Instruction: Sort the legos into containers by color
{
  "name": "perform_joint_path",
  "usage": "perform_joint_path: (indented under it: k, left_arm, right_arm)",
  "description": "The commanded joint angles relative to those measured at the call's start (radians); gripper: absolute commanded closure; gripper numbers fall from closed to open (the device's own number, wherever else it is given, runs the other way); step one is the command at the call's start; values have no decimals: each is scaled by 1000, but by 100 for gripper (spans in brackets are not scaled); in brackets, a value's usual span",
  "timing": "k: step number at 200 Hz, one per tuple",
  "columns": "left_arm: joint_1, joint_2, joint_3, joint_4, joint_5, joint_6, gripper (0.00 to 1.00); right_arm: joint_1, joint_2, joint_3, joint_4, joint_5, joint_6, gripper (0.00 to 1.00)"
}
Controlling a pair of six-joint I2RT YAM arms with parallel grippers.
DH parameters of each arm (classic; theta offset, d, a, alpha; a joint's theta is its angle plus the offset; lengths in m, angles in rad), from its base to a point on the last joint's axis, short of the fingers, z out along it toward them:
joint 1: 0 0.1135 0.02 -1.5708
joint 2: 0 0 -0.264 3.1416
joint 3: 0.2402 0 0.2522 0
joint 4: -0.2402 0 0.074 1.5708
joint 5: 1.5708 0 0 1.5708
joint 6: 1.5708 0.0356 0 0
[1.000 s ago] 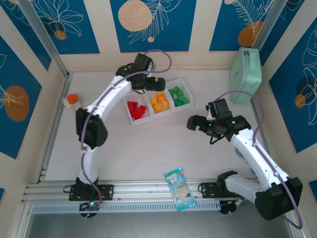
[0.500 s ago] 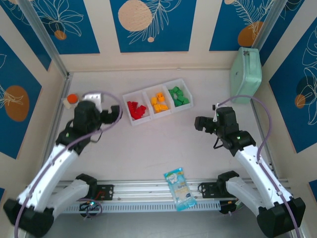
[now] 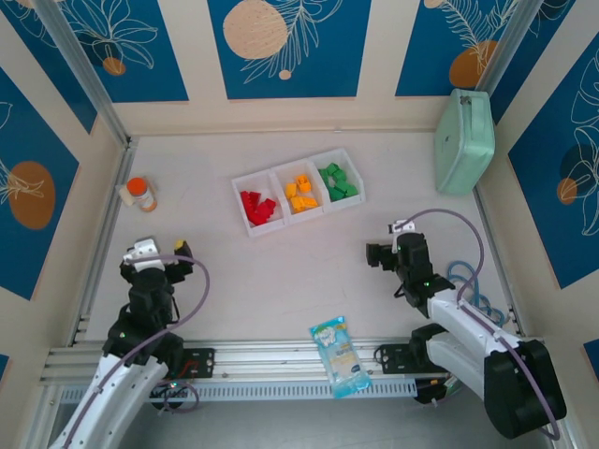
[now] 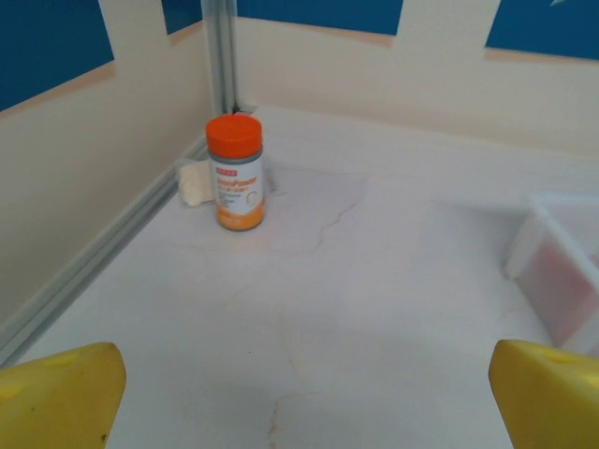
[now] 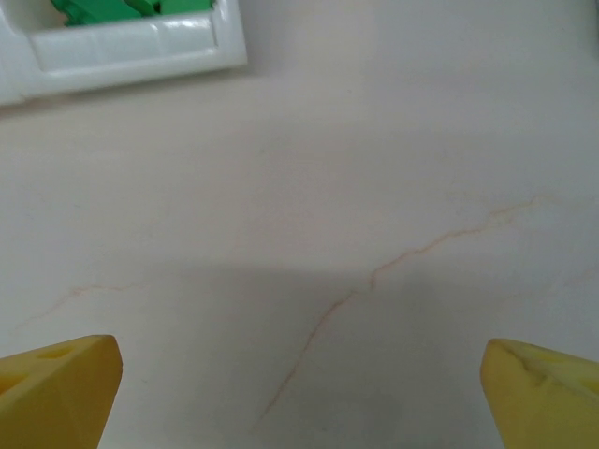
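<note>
The white three-compartment tray (image 3: 234,180) sits at the table's middle back. Red legos (image 3: 257,208) fill its left container, yellow-orange legos (image 3: 301,194) the middle one, and green legos (image 3: 338,181) the right one. My left gripper (image 3: 161,251) is folded back at the near left, open and empty, well away from the tray. In the left wrist view, bare table lies between its yellow fingertips (image 4: 56,398). My right gripper (image 3: 384,251) hangs open and empty in front of the tray's right end. The right wrist view shows the tray's corner (image 5: 140,47) with green legos (image 5: 131,7).
An orange-capped bottle (image 3: 140,193) stands near the left wall, also seen as the bottle (image 4: 235,173) ahead of my left gripper. A mint-green case (image 3: 465,140) leans at the back right. A blue-and-white snack packet (image 3: 340,355) lies across the front rail (image 3: 262,360).
My left arm has swung away from the back of the tray and folded down to the near left. My right gripper has lowered toward the table. Both stayed open.
</note>
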Motion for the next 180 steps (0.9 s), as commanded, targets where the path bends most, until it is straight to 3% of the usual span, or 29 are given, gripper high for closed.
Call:
perform_joint_path:
  k: [1,49,80,106,135,148,169,180]
  left_arm:
    - [2,70,-73,214,-73,71,1]
    - [16,383,-148,675,-73,205,1]
    - [94,666,-171,903,24,208,1]
    - [152,860,-141,1082,178,217,1]
    - [184,1075,-57,1221,276,262,1]
    - [189,1120,27,1114,289,284,1]
    - [193,1192,97,1079,318,334,1]
    - [204,1274,69,1217,380,365,1]
  right_arm:
    - [-30,-24,-61,337,-69,-76,1]
    - [-150,-21,-132,511,-237,-88,1]
    - [-265,76,-115,596,-297,-34,1]
    - [-279,194,-69,657,-361,-48,1]
    - [-264,351,26,686,-413,-91,1]
    - [-267,429,75,676,-441,-72,1]
    - [-249,655,98,906,-405,-66,1]
    - [-279,583,166,642,-426,-41,1]
